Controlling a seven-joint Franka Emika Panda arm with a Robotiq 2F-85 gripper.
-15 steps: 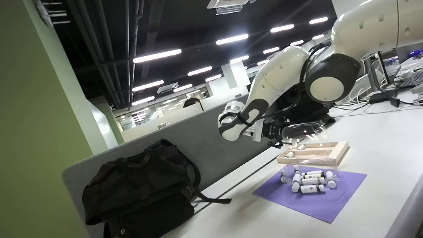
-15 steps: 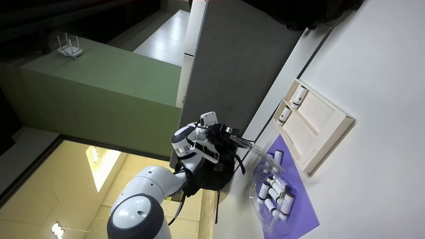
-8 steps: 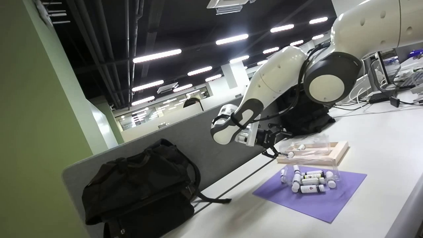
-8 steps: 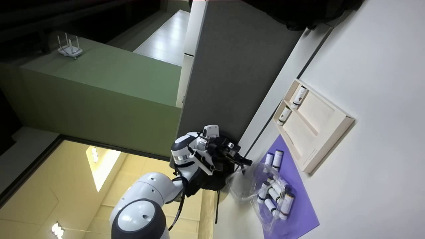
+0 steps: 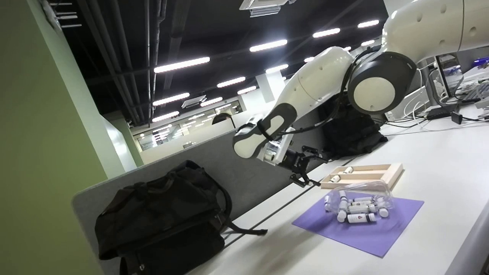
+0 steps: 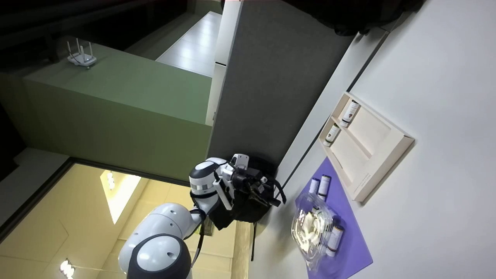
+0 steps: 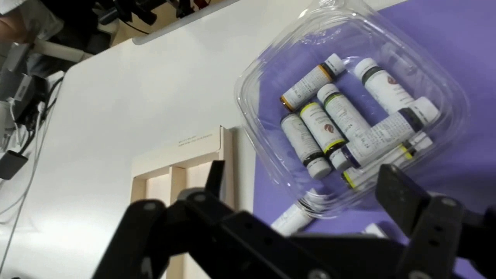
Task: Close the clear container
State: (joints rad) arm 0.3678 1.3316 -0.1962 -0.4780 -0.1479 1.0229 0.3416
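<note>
Narrowing the wide-spread, empty tool [image 7: 303, 178] should help press the clear container [image 7: 364, 101], at its wrist-view two o'clock, closed.

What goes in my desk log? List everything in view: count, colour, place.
Desk: one, white, foreground
Mat: one, purple, on desk
Clear container: one, colourless, mostly on mat
Bottles: at least seven, white-labelled, inside container
Loose bottles: at least two, white-labelled, beside container
Tray: one, beige, on desk
Tray bottles: two, white-labelled, in tray
Partition: one, grey, along desk
Bags: two, black, by partition
Router: one, white, background
Lights: many, white, overhead
Cables: several, black and white, on desk
Arm: one, mostly white, above desk
Gripper: one, black, open, near container
</note>
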